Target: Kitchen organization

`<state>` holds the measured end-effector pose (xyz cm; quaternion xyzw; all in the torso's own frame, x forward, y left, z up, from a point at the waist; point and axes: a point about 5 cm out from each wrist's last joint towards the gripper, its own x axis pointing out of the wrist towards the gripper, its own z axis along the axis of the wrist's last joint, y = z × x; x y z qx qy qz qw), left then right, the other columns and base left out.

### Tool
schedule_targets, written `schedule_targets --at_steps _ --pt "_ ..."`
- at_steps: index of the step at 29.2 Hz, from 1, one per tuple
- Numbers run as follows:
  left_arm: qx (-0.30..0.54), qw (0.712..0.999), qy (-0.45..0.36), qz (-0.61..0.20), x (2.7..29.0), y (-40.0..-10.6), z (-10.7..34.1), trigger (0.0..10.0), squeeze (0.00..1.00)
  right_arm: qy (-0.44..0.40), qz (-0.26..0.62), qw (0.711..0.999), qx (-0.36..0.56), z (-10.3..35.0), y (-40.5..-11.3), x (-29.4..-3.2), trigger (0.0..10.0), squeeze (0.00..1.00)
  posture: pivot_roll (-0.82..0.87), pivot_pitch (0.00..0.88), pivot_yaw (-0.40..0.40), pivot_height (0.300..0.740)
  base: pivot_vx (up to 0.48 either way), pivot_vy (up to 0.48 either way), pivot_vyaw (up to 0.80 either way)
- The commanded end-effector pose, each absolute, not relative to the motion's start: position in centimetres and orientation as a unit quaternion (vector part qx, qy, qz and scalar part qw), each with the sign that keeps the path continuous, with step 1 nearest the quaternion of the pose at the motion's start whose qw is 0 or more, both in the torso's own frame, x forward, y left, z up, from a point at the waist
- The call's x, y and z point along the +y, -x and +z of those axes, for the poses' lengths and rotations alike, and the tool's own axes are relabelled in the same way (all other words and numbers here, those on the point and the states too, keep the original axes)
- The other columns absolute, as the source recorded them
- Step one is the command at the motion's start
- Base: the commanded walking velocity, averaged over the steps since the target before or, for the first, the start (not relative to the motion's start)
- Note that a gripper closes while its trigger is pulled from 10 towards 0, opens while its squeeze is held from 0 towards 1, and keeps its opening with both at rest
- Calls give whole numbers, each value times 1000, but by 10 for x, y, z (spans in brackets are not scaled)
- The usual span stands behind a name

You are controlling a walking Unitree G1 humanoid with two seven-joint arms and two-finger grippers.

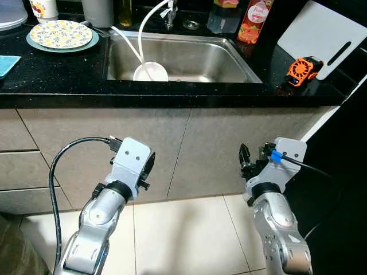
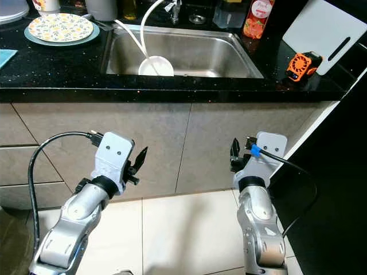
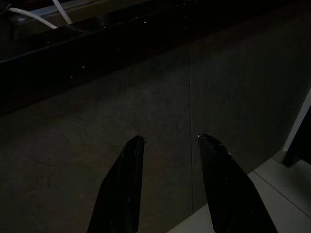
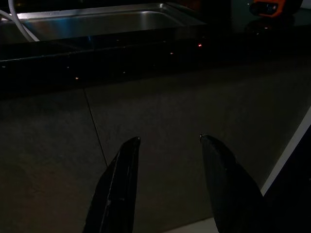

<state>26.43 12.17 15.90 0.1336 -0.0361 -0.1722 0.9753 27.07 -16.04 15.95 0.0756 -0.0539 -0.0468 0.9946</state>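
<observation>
Both hands, left (image 3: 167, 141) and right (image 4: 167, 141), are held released and empty before the cabinet (image 1: 189, 149), below the table (image 1: 172, 91). A bowl (image 1: 151, 72) is seen in the sink (image 1: 229, 60).

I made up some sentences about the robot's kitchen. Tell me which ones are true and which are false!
1. A white bowl sits inside the sink. True.
2. The left gripper is holding a plate. False: its fingers are open and empty, in front of the cabinet front below the counter.
3. The flowery plate is on the counter, to the left of the sink. True.
4. The orange gadget lies in the sink. False: it rests on the counter right of the sink, by the white cutting board.
5. The right gripper is open. True.
</observation>
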Motion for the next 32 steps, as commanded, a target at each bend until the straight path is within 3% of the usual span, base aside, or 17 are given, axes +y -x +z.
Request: schedule_targets --at_steps 1,32 --pt "-37 974 -132 -182 117 -263 157 10000 0 -71 -55 995 -52 158 -269 -165 10000 0 188 68 -110 740 0 0 0" --pt "-37 974 -129 -181 119 -263 159 10000 0 -74 -56 994 -53 160 -269 -166 10000 0 191 87 -112 740 0 0 0"
